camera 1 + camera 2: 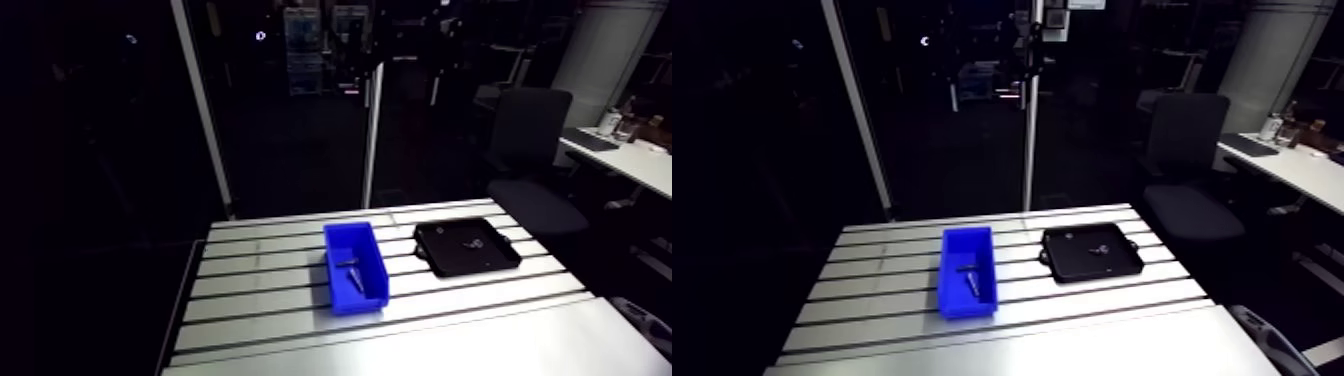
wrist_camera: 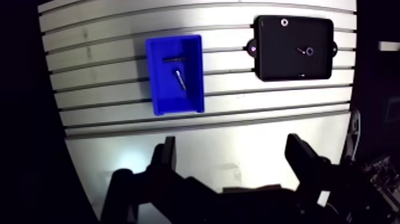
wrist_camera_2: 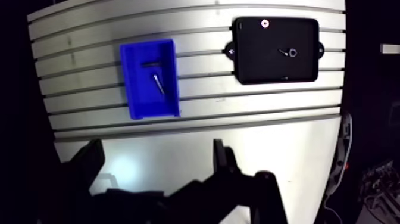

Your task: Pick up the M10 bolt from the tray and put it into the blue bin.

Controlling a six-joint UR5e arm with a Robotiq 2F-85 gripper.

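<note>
The blue bin stands on the slotted table, well ahead of my gripper. Two bolts lie in it: a dark one across the far part and a silvery one slanted near the middle. To the right of the bin sits the black tray, holding a small ring and a small metal part. My gripper hangs high above the table's bare near part, open, its fingers wide apart with nothing between them. The arm view shows the bin and tray but not the gripper.
The aluminium table has long slots running left to right. Bin and tray sit side by side in its middle, a hand's width apart. An office chair stands beyond the table's far right corner.
</note>
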